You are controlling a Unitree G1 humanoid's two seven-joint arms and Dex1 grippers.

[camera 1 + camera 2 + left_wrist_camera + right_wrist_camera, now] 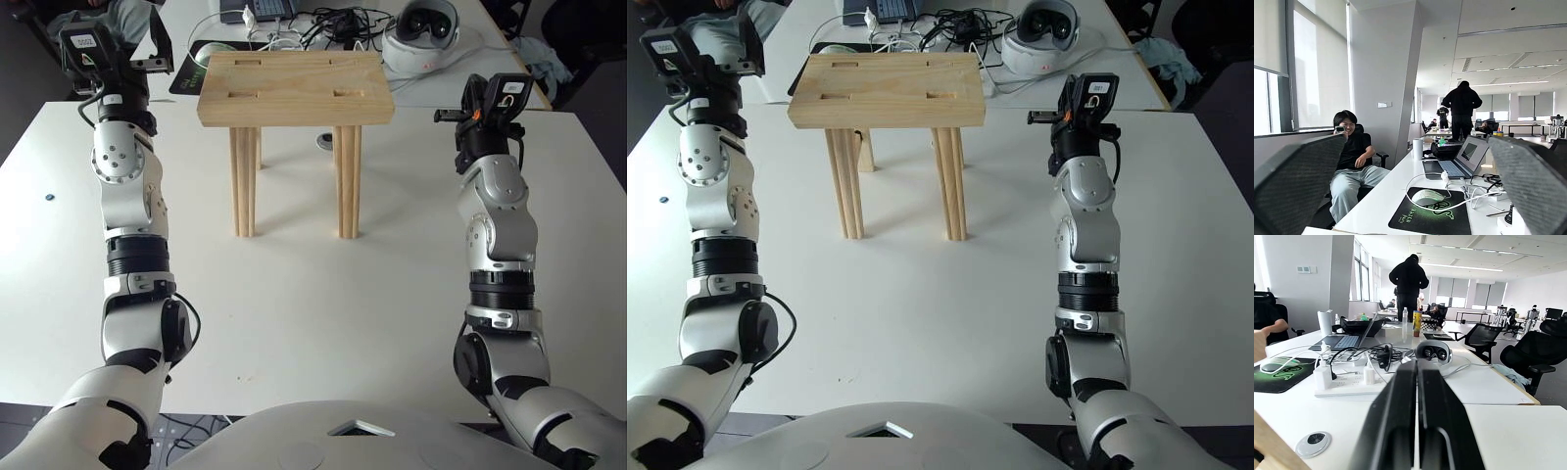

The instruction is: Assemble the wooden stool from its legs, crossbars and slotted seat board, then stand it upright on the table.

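A: Where does the wooden stool (294, 117) stand?

B: Upper middle of the frame, upright on the white table (294, 313). The seat board (294, 88) is on top with its slots (240, 96) facing up, and the legs (243, 181) are planted below. I can't make out the crossbars under the seat.

A: And the arms?

B: Both are raised, well apart from the stool. The left gripper (157, 47) is at the upper left with its fingers (1298, 181) spread wide and nothing between them. The right gripper (1416, 367) is at the right edge of the seat's height, with its fingers pressed together on nothing.

A: So what's left to do?

B: By my reading, the build looks finished. The step in hand is to leave the stool standing and confirm it's sound.

A: How do we do that well?

B: Keep both arms outside the seat's corners and bring them down and outward, not across the middle. The legs are slim, so a sideways nudge could tip it. If a seating check is wanted, press straight down on the centre of the board, never at an edge.

A: Anything behind it?

B: A headset (421, 34) and cables (333, 20) at the top of the frame, so don't push the stool back.
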